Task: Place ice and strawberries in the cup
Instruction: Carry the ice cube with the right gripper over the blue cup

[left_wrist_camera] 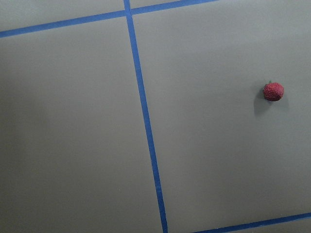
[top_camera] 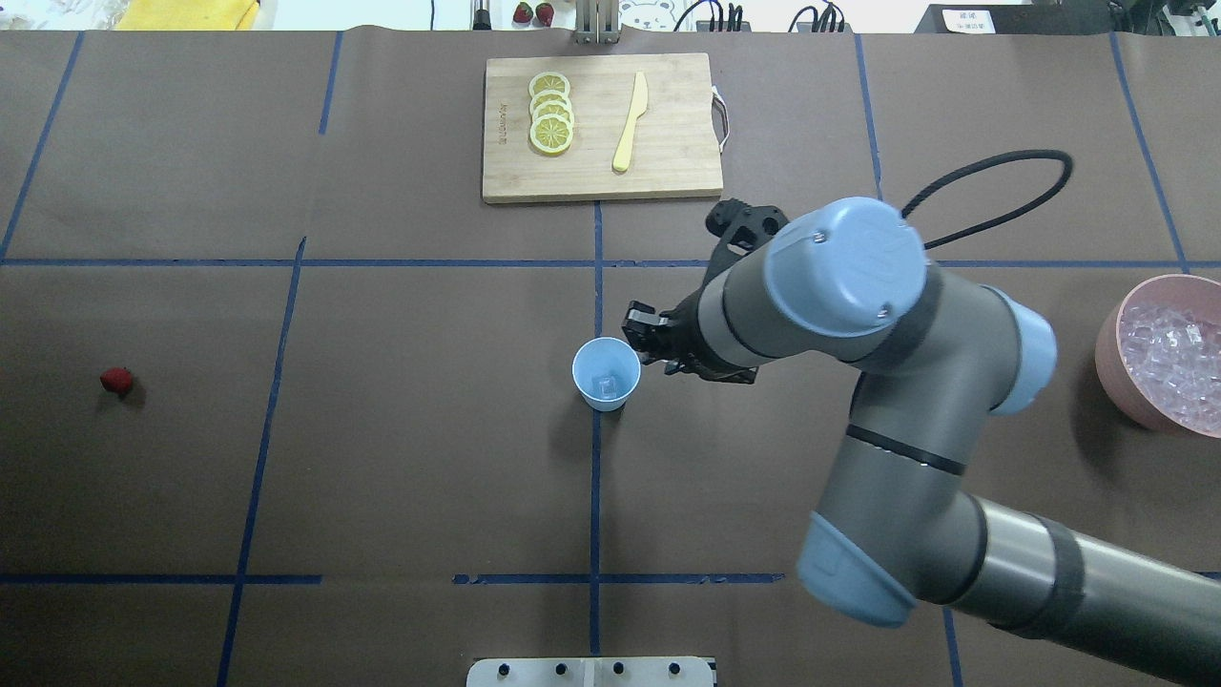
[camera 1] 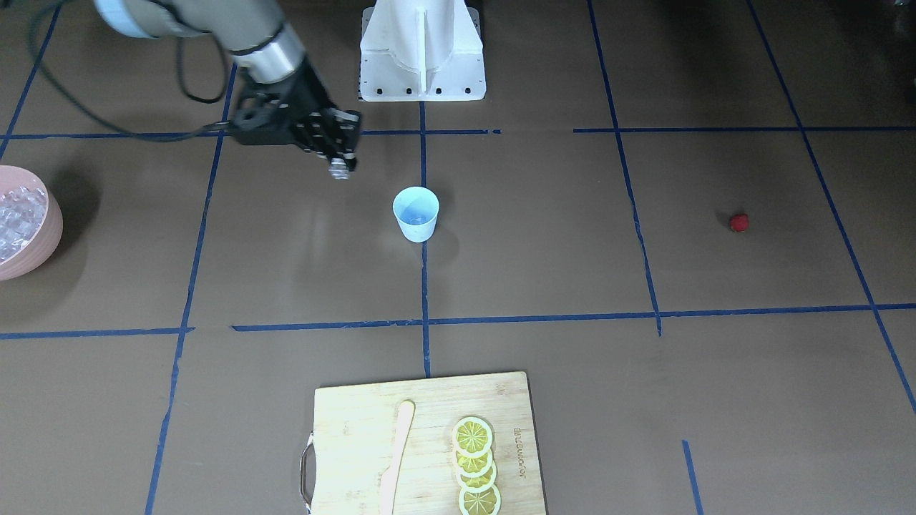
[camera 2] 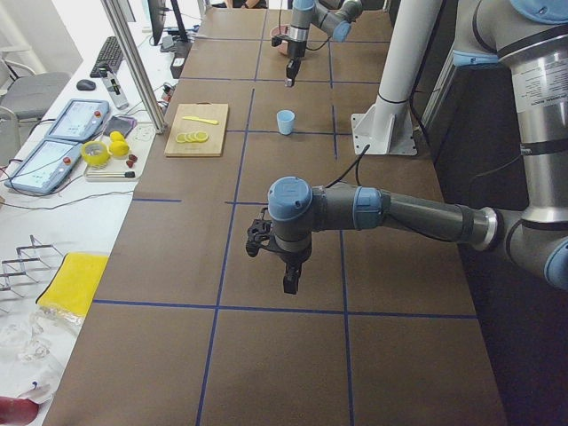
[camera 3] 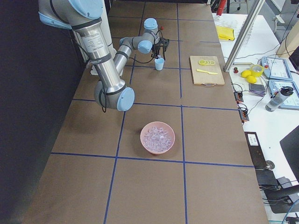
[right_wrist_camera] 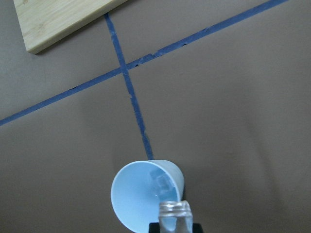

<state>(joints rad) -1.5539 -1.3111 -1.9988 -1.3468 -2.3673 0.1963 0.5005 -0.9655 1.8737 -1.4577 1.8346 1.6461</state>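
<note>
**Cup and pincers, six views.** We see the cup (camera 1: 416, 213) standing upright on a blue tape line in the middle of the surface (camera 1: 544, 236). The right pincer (camera 1: 340, 166) hangs raised just beside the cup, on the side toward the pink bowl (top_camera: 1112, 351). Its fingers are closed narrowly on one clear ice cube (camera 1: 339, 172).

The front-facing view gives this grip from the side. The right wrist view sets the held cube over the cup's near rim, while in the overhead view the arm hides the fingertips.

The overhead and right wrist views look into the cup, where we find a second cube (top_camera: 607, 385) lying on the bottom; the front-facing view does not resolve it. The heap of ice (top_camera: 1171, 351) fills the bowl, well apart from the cup.

The strawberry (top_camera: 116, 381) lies on the surface well apart from the cup, on the opposite side. It is the only object in the left wrist view.

The left pincer (camera 2: 290, 282) shows only in the exterior left view, above the surface and far from the cup. We cannot tell how its fingers stand.
</note>
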